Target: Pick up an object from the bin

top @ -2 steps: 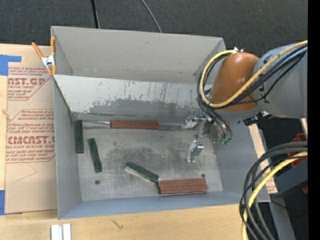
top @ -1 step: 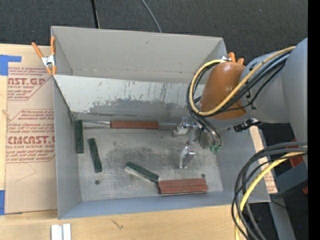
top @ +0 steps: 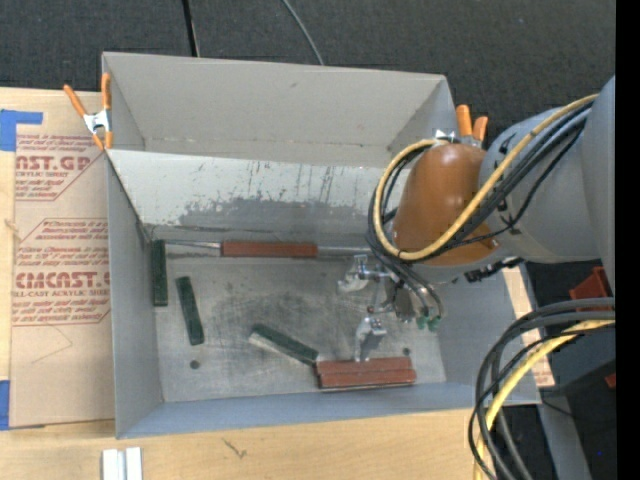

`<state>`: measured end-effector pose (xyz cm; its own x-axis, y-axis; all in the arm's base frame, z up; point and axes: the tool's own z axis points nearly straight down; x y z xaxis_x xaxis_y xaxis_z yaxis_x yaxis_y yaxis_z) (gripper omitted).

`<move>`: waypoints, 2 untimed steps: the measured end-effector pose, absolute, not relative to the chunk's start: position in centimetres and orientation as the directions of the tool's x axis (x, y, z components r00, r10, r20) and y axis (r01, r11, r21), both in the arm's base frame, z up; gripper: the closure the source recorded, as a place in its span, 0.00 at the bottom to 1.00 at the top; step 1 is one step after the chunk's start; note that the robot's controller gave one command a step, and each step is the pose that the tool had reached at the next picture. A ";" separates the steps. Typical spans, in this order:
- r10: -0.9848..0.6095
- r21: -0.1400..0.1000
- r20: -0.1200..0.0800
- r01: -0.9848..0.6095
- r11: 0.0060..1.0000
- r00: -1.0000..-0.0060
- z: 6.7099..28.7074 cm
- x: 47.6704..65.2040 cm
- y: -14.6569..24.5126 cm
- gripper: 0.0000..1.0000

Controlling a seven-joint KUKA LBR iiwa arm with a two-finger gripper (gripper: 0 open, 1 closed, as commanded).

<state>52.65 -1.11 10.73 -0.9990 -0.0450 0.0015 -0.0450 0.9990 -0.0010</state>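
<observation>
The arm reaches in from the right and its jaws hang just above the brown block lying by the near wall of the bin, right of a green stick, though I cannot tell whether they are released or clenched.

Bin lit evenly from above, at moderate brightness.
The back wall is lit brightest, the lower walls are left greyer, a soft sheen is caught on the orange cover — the ground behind is kept dark.
</observation>
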 end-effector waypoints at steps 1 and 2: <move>-0.044 0.001 0.005 -0.044 0.999 -0.999 13.9 50.3 2.4 0.00; -0.086 0.000 -0.026 -0.086 0.996 -0.996 7.8 51.8 3.6 1.00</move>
